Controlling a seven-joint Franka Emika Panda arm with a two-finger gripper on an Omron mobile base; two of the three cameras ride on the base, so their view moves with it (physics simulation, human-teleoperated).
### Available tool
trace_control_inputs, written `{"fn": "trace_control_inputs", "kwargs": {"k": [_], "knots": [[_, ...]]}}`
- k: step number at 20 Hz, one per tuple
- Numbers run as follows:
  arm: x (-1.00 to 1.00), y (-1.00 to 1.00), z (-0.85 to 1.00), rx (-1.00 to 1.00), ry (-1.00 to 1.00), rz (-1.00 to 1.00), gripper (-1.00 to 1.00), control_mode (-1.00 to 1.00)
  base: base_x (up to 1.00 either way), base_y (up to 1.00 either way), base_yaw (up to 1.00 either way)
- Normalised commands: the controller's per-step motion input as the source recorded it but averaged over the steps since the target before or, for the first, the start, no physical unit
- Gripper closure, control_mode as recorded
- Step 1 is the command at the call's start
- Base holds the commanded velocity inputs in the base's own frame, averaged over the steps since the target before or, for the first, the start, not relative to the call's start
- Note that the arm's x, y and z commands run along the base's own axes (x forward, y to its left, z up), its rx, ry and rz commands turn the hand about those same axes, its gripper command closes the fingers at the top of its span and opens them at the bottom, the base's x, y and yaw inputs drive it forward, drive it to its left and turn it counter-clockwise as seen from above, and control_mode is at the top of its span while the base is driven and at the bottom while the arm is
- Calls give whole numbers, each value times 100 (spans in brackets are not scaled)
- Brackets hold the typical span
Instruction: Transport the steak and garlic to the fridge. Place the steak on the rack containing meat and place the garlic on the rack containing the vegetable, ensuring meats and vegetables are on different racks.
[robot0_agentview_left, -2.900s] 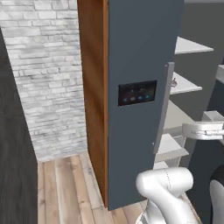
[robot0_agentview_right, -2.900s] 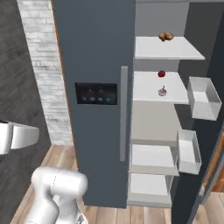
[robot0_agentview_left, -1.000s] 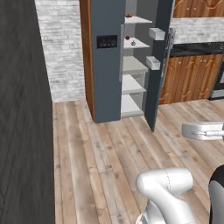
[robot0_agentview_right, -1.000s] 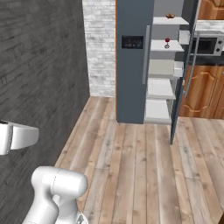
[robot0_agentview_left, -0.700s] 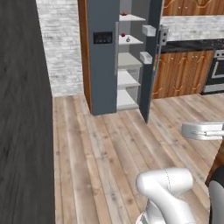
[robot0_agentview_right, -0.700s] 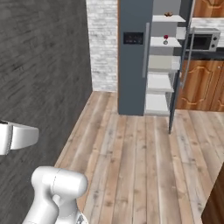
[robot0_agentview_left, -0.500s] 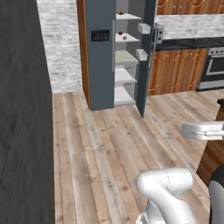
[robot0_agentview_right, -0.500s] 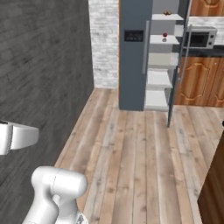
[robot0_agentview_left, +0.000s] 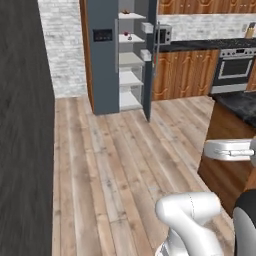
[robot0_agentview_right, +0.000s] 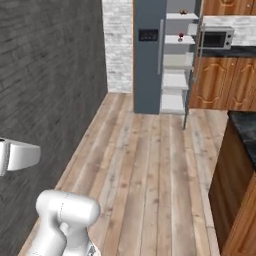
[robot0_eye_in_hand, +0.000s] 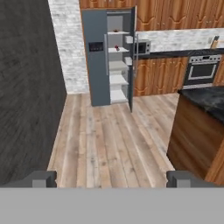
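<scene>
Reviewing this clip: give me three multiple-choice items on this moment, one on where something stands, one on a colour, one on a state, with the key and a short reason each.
1. Where does the microwave stand?
A. On the counter right of the fridge
B. On the wooden floor
C. On a fridge shelf

2. What colour is the fridge's closed door?
A. White
B. Slate grey
C. Red

3. How does the gripper stand?
A. Shut on a steak
B. Shut, empty
C. Open, empty

Key: 1 A, it sits on the dark counter beside the open fridge door. 2 B, the door with the black panel is slate grey. 3 C, in the hand view the fingertips stand far apart with only floor between them.
</scene>
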Motion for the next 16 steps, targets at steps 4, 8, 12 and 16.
{"fn": "trace_control_inputs", "kwargs": {"k": [4,8,12,16], "knots": [[0,0,0,0,0,0,-100,100,-100,-100,0],[0,0,0,0,0,0,-100,100,-100,-56,-1],[0,0,0,0,0,0,-100,100,-100,-88,-1],[0,0,0,0,0,0,-100,100,-63,-100,0]]}}
